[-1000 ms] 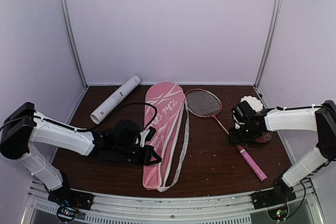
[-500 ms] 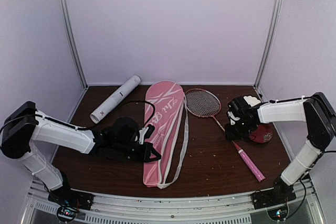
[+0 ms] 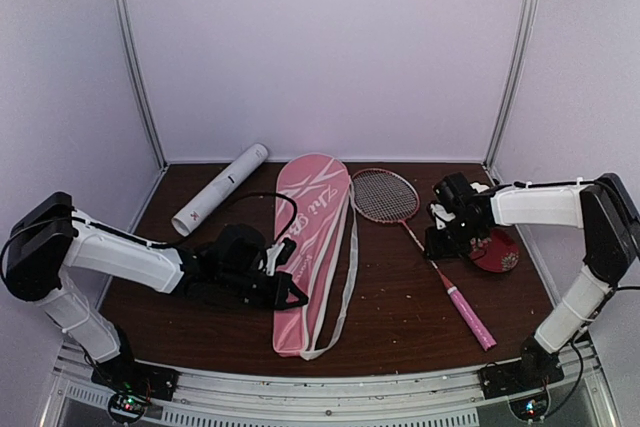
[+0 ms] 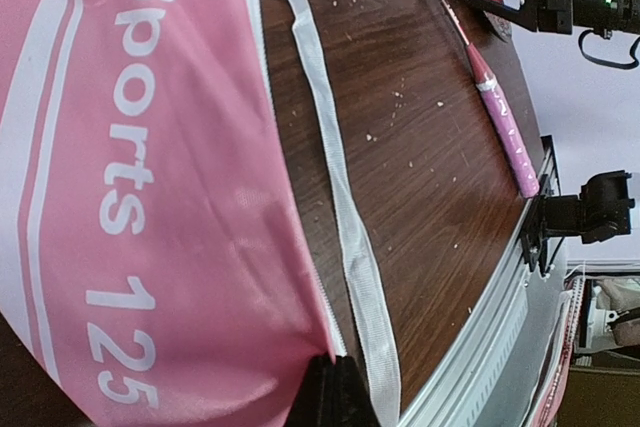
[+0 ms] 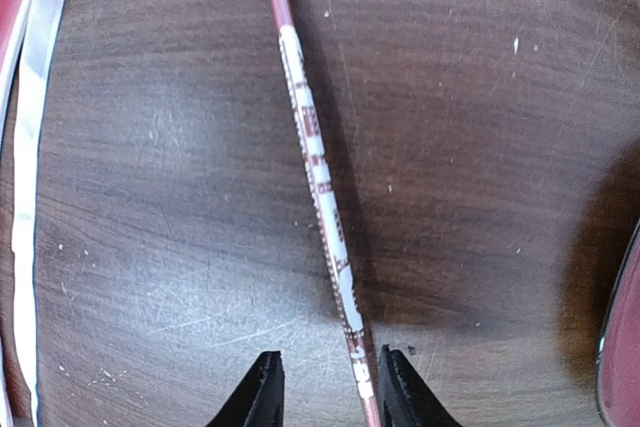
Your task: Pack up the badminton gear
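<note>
The pink cover (image 3: 312, 247) with white stripes lies in the middle of the table. My left gripper (image 3: 288, 294) is shut on its near zipper edge (image 4: 335, 372). The cover also fills the left wrist view (image 4: 150, 197). One racquet lies to the right of the cover, with its red-framed head (image 3: 385, 195) at the back and its pink handle (image 3: 470, 315) at the front. My right gripper (image 3: 436, 245) is open low over its shaft (image 5: 318, 177), which runs between the fingers next to the right fingertip (image 5: 400, 387). The long white tube (image 3: 220, 187) lies at the back left. The shuttlecocks are hidden behind the right arm.
A small red patterned dish (image 3: 500, 252) sits just right of my right gripper. The cover's white strap (image 3: 345, 277) loops on the table beside the cover and shows in the left wrist view (image 4: 340, 217). Metal frame posts stand at the back corners.
My right gripper has moved back and left, still over the racquet shaft. The racquet's handle end has shifted slightly left. The left gripper has stayed on the cover's edge.
</note>
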